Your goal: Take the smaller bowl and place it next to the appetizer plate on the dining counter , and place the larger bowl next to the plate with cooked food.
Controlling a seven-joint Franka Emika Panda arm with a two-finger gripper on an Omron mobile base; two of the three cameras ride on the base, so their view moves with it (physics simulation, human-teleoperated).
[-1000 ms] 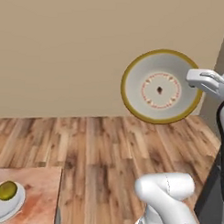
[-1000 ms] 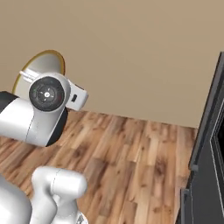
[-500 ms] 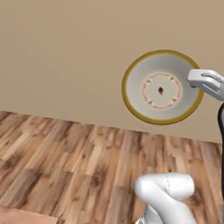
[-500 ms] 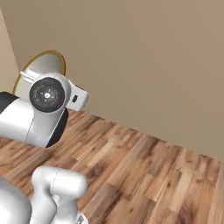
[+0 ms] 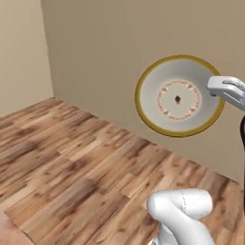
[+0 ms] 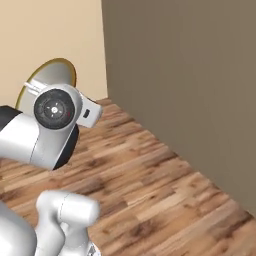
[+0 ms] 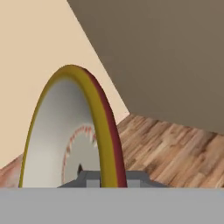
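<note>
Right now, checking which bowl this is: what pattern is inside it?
Red dotted ring around a dark centre spot on the smaller bowl; left base view.

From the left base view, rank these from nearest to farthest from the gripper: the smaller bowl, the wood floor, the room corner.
1. The smaller bowl: clamped at its rim in the gripper, held on edge.
2. The wood floor: below the bowl, lower left.
3. The room corner: far upper left, where the walls meet.

Your base is turning: the whole scene slides across both base views. The plate on the worktop is gone from the left base view, and a wall corner [image 5: 44,46] now shows above the wood floor [image 5: 68,162].
</note>
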